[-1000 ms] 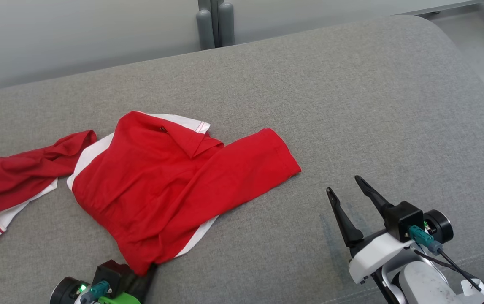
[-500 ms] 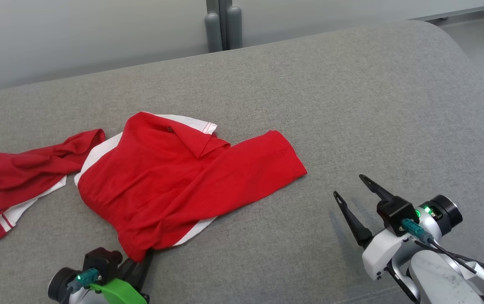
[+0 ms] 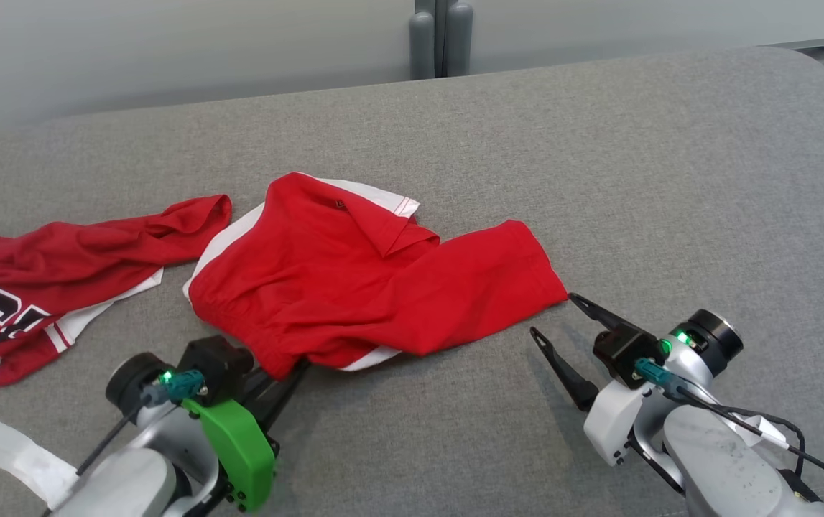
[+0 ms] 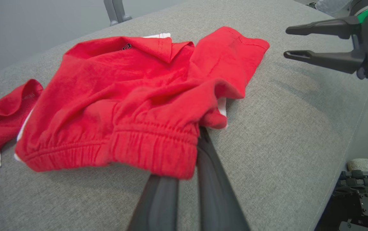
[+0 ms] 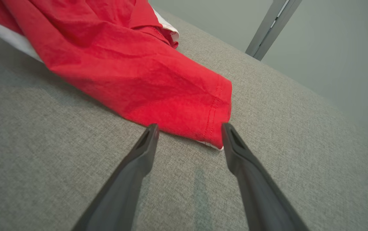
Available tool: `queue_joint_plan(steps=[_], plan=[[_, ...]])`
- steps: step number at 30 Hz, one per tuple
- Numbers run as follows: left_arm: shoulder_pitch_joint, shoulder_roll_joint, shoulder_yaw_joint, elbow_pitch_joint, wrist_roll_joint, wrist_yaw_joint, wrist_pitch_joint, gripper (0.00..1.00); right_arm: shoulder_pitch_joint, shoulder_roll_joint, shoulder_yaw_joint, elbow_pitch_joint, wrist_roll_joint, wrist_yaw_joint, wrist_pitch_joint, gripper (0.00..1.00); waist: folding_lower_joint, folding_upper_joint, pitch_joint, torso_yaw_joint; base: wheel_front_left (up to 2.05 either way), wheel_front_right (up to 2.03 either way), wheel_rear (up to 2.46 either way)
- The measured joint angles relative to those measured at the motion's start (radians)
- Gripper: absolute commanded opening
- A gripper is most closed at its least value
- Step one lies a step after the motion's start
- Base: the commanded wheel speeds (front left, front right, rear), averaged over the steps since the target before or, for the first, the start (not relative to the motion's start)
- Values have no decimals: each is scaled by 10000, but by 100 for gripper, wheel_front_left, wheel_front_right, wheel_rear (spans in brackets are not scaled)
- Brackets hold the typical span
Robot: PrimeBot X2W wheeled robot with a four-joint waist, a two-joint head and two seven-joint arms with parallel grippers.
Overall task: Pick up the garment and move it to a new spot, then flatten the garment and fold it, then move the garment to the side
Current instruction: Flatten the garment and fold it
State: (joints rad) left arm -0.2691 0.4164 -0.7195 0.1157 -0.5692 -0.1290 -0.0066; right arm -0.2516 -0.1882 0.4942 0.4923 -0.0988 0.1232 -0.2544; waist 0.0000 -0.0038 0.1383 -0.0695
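A grey upholstered cushion (image 3: 670, 179) carries the work. On it lies a pair of red shorts (image 3: 368, 287) with white side panels, crumpled and part-folded over itself. The shorts look like thin, light jersey cloth: soft, limp and likely to sag and stretch from any single hold, so a pinch at one point will probably drag the rest along in a bunch. The thicker edges seem the surest places to take hold, namely the gathered elastic waistband (image 4: 151, 150) and the stitched leg hem (image 5: 216, 109).

A second red garment with lettering (image 3: 45, 280) lies out beyond the left gripper's outer side, apart from the shorts or barely meeting them.

The left gripper (image 3: 289, 373) is pinched shut on the waistband, which drapes over its fingertips. The right gripper (image 3: 552, 313) is spread wide and empty, low over the cushion, with the leg hem just ahead of its fingertips and lined up between them.
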Motion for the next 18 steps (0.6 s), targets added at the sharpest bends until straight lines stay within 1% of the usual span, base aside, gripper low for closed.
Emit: queue_joint_plan(steps=[5, 8, 16, 17, 18], plan=[[-746, 861, 27, -980, -514, 0, 853, 0, -452, 13, 94, 278, 0, 0, -2, 100, 0, 0, 170, 117, 0, 0, 0], [-1167, 1262, 148, -1540, -940, 0, 1277, 0, -631, 31, 144, 311, 10, 2, -2, 100, 0, 0, 271, 127, 0, 0, 0], [-2176, 1871, -151, -2761, -1939, 0, 2671, 0, -778, 29, 265, 648, 144, 4, -2, 100, 0, 0, 504, 123, 0, 0, 0], [-2395, 2100, -213, -2899, -2150, 0, 3012, 0, -818, 29, 265, 704, 232, 12, -2, 100, 0, 0, 557, 120, 0, 0, 0], [-2501, 2211, -203, -2924, -2230, 0, 3143, 0, -857, 31, 267, 727, 259, 12, -2, 100, 0, 0, 584, 114, 0, 0, 0]])
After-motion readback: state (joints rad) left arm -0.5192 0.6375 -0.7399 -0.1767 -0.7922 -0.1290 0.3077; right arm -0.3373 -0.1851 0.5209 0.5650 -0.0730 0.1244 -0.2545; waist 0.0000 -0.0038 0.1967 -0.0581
